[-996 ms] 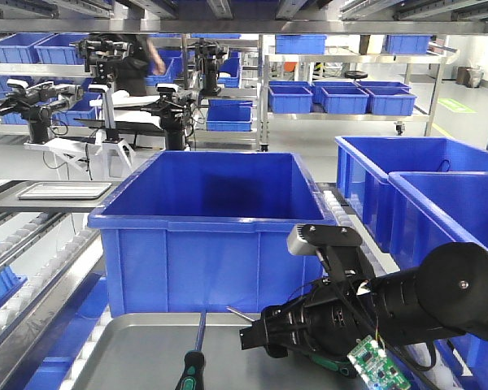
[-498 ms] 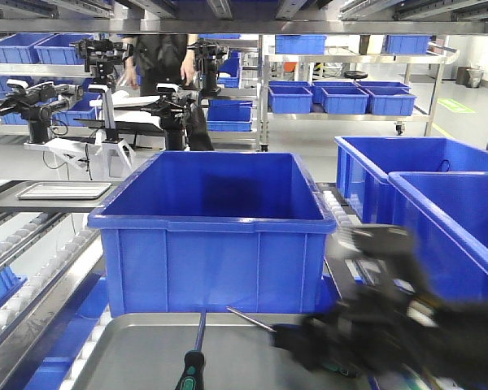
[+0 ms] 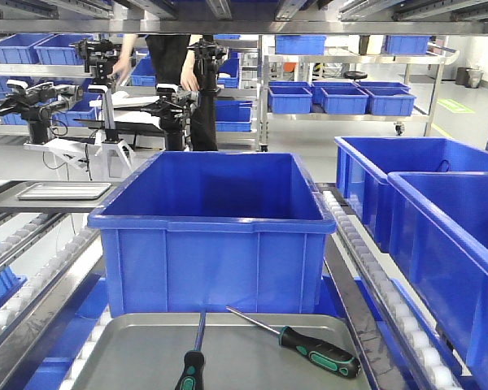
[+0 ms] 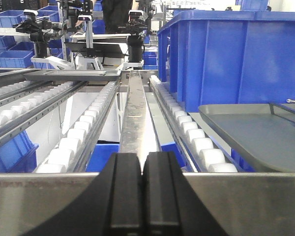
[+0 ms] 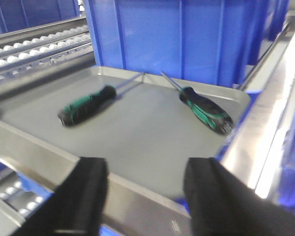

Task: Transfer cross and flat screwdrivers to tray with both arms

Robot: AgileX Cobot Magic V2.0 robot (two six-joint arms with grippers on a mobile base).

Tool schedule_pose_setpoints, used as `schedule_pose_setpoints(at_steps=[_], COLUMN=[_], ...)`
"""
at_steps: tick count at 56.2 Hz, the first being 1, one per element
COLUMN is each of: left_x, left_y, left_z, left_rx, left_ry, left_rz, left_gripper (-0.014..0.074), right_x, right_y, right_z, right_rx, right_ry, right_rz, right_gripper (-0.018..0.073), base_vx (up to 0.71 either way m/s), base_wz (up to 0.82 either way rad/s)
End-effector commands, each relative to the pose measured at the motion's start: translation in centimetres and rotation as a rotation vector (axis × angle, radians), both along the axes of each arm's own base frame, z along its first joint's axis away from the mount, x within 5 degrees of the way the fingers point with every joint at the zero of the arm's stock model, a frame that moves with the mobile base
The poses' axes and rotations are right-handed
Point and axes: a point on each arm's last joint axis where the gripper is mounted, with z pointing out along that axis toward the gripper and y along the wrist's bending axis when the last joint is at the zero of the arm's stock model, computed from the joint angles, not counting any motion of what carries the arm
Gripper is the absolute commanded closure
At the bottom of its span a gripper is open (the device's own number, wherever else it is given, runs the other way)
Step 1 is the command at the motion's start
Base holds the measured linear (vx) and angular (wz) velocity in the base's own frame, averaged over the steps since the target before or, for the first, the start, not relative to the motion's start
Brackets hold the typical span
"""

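Observation:
Two green-and-black screwdrivers lie on the grey metal tray (image 3: 146,357). One screwdriver (image 3: 319,350) lies at the right, tip pointing back left; it also shows in the right wrist view (image 5: 204,109). The other screwdriver (image 3: 192,370) lies left of centre, shaft pointing at the bin; it shows in the right wrist view too (image 5: 87,105). My right gripper (image 5: 145,189) is open and empty, over the tray's near rim (image 5: 34,142). My left gripper (image 4: 143,189) is shut and empty, left of the tray (image 4: 246,132) over the roller rail. Neither arm shows in the front view.
A large blue bin (image 3: 211,231) stands just behind the tray. More blue bins (image 3: 439,211) line the right side. Roller conveyor tracks (image 4: 83,132) run on the left. A person (image 3: 191,65) stands at the far racks among other robot arms.
My right arm, which was low over the tray's right side with the screwdriver, has drawn back out of the front view. The right screwdriver now lies free on the tray.

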Motion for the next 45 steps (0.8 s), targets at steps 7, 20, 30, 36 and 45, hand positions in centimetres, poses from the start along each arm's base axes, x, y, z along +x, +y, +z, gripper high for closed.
schedule_pose_setpoints(at_steps=[7, 20, 30, 36, 45], left_x=[-0.1, -0.1, -0.1, -0.1, -0.1], left_y=[0.1, 0.1, 0.1, 0.1, 0.1], left_z=[1.5, 1.5, 1.5, 1.5, 1.5], left_rx=[-0.017, -0.017, -0.017, -0.017, -0.017], left_ry=[-0.104, -0.104, -0.106, -0.104, -0.104], left_rz=[0.01, 0.01, 0.009, 0.01, 0.01], left_gripper=[0.0602, 0.0602, 0.0602, 0.0602, 0.0602], right_x=[-1.6, -2.5, -2.5, -2.5, -2.5], right_y=[-1.5, -3.4, -4.6, -5.1, -5.1], right_z=[-2.3, -6.5, -8.0, -7.2, -6.8], right_rx=[0.031, 0.009, -0.045, -0.102, -0.112], right_ry=[-0.128, -0.161, -0.259, -0.365, -0.416], right_rz=[-0.084, -0.295, -0.468, -0.528, -0.533], right_gripper=[0.0301, 0.0477, 0.0573, 0.057, 0.0568], base_vx=[0.0, 0.0, 0.0, 0.0, 0.0], base_wz=[0.0, 0.0, 0.0, 0.0, 0.0])
